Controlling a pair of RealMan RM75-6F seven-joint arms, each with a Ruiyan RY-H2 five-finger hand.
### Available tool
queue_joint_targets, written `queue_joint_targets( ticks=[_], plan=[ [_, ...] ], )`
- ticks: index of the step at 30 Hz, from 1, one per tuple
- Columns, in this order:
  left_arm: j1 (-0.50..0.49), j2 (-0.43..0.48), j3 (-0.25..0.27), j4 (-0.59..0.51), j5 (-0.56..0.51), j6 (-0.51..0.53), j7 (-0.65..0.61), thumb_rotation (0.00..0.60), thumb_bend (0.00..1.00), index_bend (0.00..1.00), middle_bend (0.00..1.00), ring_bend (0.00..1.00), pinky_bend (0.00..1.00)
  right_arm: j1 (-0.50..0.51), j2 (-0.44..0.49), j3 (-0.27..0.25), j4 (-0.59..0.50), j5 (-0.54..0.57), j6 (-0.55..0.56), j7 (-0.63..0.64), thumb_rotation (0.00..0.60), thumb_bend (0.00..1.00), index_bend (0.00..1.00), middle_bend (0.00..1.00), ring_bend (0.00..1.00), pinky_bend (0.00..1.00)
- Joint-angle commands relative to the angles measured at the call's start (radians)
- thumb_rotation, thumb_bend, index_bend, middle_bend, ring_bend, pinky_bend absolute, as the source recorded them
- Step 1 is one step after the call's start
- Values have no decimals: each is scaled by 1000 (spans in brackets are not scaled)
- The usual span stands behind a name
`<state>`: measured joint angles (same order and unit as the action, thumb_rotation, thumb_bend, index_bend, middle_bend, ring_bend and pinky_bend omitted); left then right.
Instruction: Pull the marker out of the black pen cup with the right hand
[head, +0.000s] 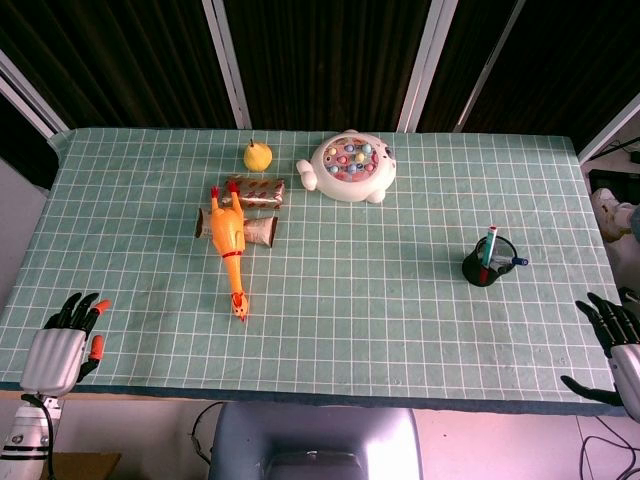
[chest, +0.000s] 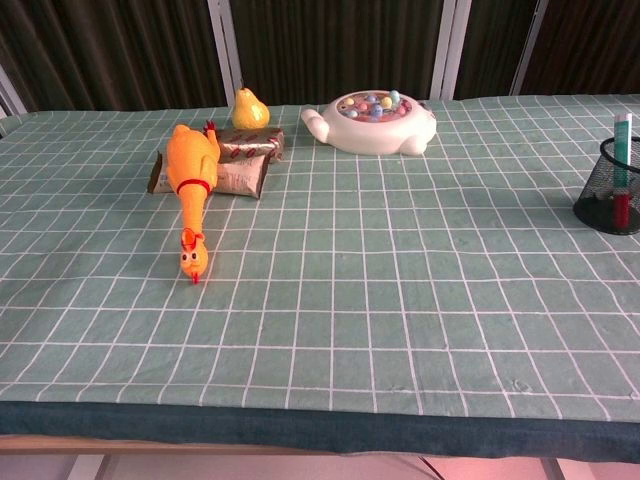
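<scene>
Toward the right side of the desk (head: 400, 330), the black pen cup (head: 489, 266) is standing upright on the green checked cloth, and the marker (head: 488, 250) is sitting inside it, leaning slightly with its pale capped end poking above the rim. A second pen (head: 514, 262) with a blue tip is resting in the same cup, angled to the right. From the chest view the mesh cup (chest: 610, 192) is showing at the far right edge with the marker (chest: 621, 150) rising straight out of it.

At the near right corner, the right robot hand (head: 612, 345) is hovering beside the desk edge, well apart from the cup, its dark fingers spread and holding nothing. At the near left corner, the left robot hand (head: 62, 338) is hovering near the edge, fingers splayed forward and empty.

On the left half, a rubber chicken (head: 228, 245) is lying stretched toward the near side, across two snack packets (head: 256, 192). A yellow pear (head: 258, 155) is sitting just behind them, and a white fishing toy (head: 348, 166) is resting to its right.
</scene>
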<state>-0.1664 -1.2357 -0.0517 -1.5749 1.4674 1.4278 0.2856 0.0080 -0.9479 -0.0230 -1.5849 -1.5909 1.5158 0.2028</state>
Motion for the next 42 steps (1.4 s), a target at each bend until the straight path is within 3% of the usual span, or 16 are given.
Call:
queue_joint_targets(
  ticks=[1, 16, 19, 24, 27, 34, 42],
  plan=[
    [-1, 0, 0, -1, 1, -1, -1, 600, 574, 217, 115, 78, 323, 6, -19, 4, -10, 0, -5, -1, 600, 225, 202, 124, 81, 193],
    [-7, 15, 0, -12, -15, -24, -38, 600, 575, 226, 116, 78, 323, 12, 4, 6, -12, 2, -17, 62, 600, 225, 196, 125, 81, 192],
    [-8, 27, 6, -19, -4, -27, -56, 600, 576, 227, 115, 78, 323, 48, 71, 8, -74, -3, -72, 87, 600, 226, 188, 125, 81, 192],
    [-9, 45, 16, -26, 5, -36, -86, 600, 575, 227, 116, 78, 323, 151, 275, 9, -229, -52, -209, 204, 600, 226, 194, 125, 83, 192],
    [-7, 49, 17, -29, 9, -32, -92, 600, 576, 228, 116, 78, 323, 187, 324, 22, -276, -49, -252, 201, 600, 225, 199, 125, 83, 191],
    [-6, 56, 20, -35, 9, -33, -101, 600, 575, 228, 116, 78, 324, 292, 352, 102, -336, 81, -370, 132, 600, 233, 210, 128, 98, 193],
    [-7, 60, 18, -37, 6, -35, -110, 600, 575, 228, 115, 79, 324, 474, 356, 188, -285, 263, -649, 146, 600, 236, 235, 143, 131, 192]
  ],
)
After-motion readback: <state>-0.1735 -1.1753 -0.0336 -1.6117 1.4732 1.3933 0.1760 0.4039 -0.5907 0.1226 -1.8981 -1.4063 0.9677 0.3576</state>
